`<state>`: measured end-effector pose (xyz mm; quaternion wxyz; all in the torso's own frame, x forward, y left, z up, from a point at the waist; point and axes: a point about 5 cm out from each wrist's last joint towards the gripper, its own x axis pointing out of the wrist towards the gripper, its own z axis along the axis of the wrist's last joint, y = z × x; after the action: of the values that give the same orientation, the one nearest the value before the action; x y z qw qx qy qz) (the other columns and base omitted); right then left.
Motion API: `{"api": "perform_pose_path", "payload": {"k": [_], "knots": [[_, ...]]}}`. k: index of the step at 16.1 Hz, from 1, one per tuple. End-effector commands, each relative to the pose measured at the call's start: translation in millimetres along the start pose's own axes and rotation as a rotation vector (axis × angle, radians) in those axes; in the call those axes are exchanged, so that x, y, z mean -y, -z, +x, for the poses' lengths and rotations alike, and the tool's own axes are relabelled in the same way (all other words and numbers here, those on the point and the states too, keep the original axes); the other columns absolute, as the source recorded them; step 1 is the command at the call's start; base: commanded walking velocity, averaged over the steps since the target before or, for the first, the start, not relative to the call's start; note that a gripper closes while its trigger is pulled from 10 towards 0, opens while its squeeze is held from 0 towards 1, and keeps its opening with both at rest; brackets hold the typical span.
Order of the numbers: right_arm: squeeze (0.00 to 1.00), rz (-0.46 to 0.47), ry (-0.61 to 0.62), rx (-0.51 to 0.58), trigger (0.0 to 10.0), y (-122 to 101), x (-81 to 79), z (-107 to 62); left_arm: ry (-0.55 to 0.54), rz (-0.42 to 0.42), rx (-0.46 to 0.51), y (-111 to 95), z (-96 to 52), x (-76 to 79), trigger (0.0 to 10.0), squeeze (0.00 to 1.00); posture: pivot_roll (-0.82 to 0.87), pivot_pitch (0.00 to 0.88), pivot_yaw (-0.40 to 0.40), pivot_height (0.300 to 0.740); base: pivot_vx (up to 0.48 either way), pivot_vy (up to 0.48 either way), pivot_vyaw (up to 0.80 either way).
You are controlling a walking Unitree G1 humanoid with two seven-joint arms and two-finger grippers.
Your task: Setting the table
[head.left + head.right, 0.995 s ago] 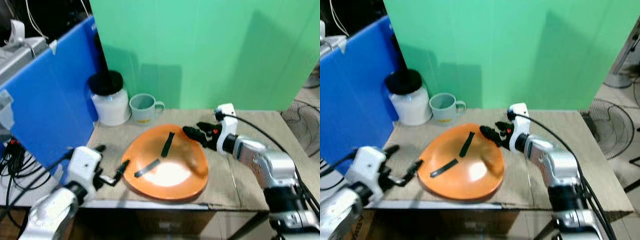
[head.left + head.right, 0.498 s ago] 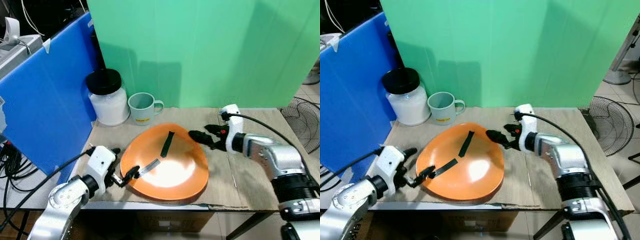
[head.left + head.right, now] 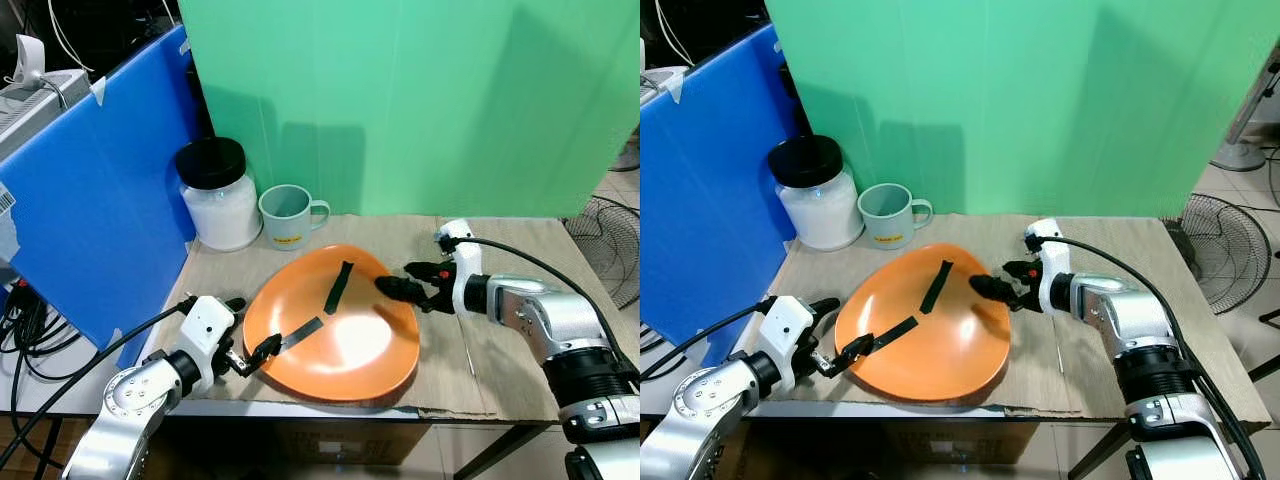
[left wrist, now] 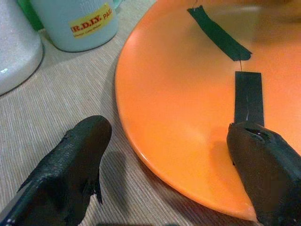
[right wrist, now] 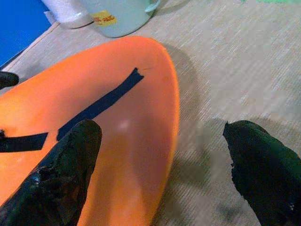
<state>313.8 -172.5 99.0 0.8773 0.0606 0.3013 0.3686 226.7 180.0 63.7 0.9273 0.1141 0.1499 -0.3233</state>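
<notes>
An orange plate (image 3: 350, 335) with two strips of black tape (image 3: 336, 287) lies on the beige cloth of the table (image 3: 500, 370). My left gripper (image 3: 250, 325) is open at the plate's front left rim. One of its fingers (image 4: 263, 174) reaches over the plate near the lower tape strip, and the other finger (image 4: 70, 174) rests outside on the cloth. My right gripper (image 3: 400, 277) is open at the far right rim. It straddles the edge, one finger (image 5: 66, 179) above the plate and the other finger (image 5: 263, 169) over the cloth.
A pale green mug (image 3: 288, 215) and a white jar with a black lid (image 3: 218, 195) stand behind the plate at the back left. A blue board (image 3: 90, 200) walls the table's left side and a green backdrop (image 3: 420, 100) the back. A fan (image 3: 610, 240) stands on the floor at right.
My left gripper has come down at the plate's front left rim. My right gripper has stayed at the right rim, shifting slightly over it.
</notes>
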Motion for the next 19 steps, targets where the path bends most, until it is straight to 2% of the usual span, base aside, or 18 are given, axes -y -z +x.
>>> {"api": "perform_pose_path", "payload": {"k": [1,7,10,11,12,13,19], "knots": [[0.00,-0.027,-0.018,-0.001,10.0,-8,-1.6,2.1,0.025,-0.005,-0.091,17,-0.5,4.6,10.0,0.00,-0.09,0.000,0.045,0.740,0.000,0.000,0.00],[0.00,-0.022,-0.030,-0.037,10.0,-3,-1.1,5.5,0.043,0.004,-0.111,24,-0.6,6.9,10.0,0.00,-0.09,0.000,0.040,0.740,0.000,0.000,0.00],[0.00,0.029,-0.090,-0.030,10.0,-3,-5.5,6.6,0.045,0.005,-0.114,27,-1.1,8.7,10.0,0.00,-0.09,0.000,0.037,0.740,0.000,0.000,0.00],[0.00,0.079,-0.155,-0.021,3.7,-3,-11.3,6.1,0.045,0.005,-0.114,27,-1.2,9.2,10.0,0.00,-0.09,0.000,0.035,0.740,0.000,0.000,0.00],[0.00,0.105,-0.174,-0.016,0.5,-2,-13.1,6.0,0.046,0.006,-0.113,28,-1.3,9.4,10.0,0.00,-0.09,0.000,0.036,0.740,0.000,0.000,0.00],[0.00,0.117,-0.183,-0.016,0.0,-2,-13.8,6.0,0.045,0.006,-0.113,28,-1.3,9.4,10.0,0.00,-0.09,0.000,0.036,0.740,0.000,0.000,0.00],[0.00,0.178,-0.229,-0.025,0.0,3,-17.1,4.5,0.043,0.017,-0.111,28,-1.9,8.8,10.0,0.00,-0.09,0.000,0.038,0.740,0.000,0.000,0.00]]}}
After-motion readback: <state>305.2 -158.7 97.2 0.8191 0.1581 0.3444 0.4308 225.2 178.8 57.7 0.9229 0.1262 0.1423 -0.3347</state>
